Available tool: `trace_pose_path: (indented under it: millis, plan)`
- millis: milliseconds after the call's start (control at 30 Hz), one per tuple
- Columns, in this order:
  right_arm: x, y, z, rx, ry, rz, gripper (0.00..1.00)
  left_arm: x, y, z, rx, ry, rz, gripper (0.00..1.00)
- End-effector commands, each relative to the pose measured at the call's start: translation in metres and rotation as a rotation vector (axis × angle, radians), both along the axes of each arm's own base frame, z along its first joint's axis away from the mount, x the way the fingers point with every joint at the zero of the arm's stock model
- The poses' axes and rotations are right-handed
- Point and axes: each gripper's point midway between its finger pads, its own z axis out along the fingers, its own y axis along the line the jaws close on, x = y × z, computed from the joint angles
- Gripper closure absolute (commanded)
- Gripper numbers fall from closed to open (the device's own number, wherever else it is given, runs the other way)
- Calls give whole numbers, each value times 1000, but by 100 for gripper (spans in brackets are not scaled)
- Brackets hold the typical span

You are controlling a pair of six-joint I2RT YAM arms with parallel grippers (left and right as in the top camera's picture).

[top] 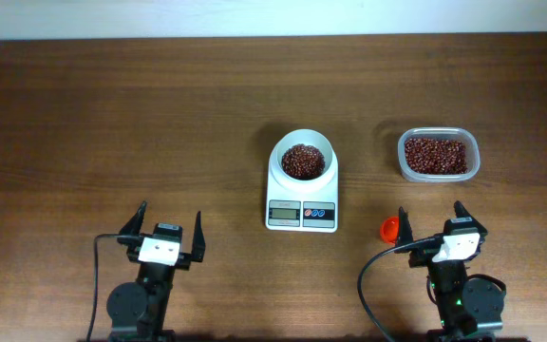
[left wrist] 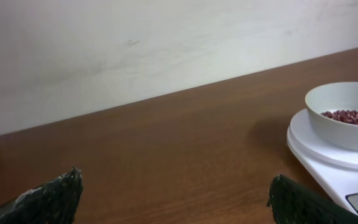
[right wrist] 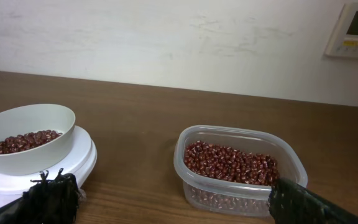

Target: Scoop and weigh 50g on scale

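Overhead | scale mid-frame, carrying beans | left gripper released, empty | right gripper released, empty

Small white scale is sitting flat mid-way along the counter, grey display and three little buttons facing the near edge. Its round white bowl is standing upright on top, holding a shallow heap of dark red-brown beans. More of the same beans are lying in a clear tub further right.
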Motion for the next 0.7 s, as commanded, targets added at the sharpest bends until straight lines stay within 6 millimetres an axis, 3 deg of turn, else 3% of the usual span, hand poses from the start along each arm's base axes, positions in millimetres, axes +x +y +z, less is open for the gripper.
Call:
trace_pose_path:
  millis: [0, 200, 267, 667]
  plan:
    - [-1, 4, -2, 7, 3, 19, 1, 1, 16, -5, -120, 22, 97, 1]
    - [-1, 4, -2, 7, 3, 20, 1, 1, 18, -7, -144, 32, 110, 1]
    - [-1, 4, -2, 7, 3, 19, 1, 0, 32, -7, -216, 26, 199, 1]
    - [-1, 4, -2, 7, 3, 20, 1, 1, 26, -9, -217, 40, 166, 1]
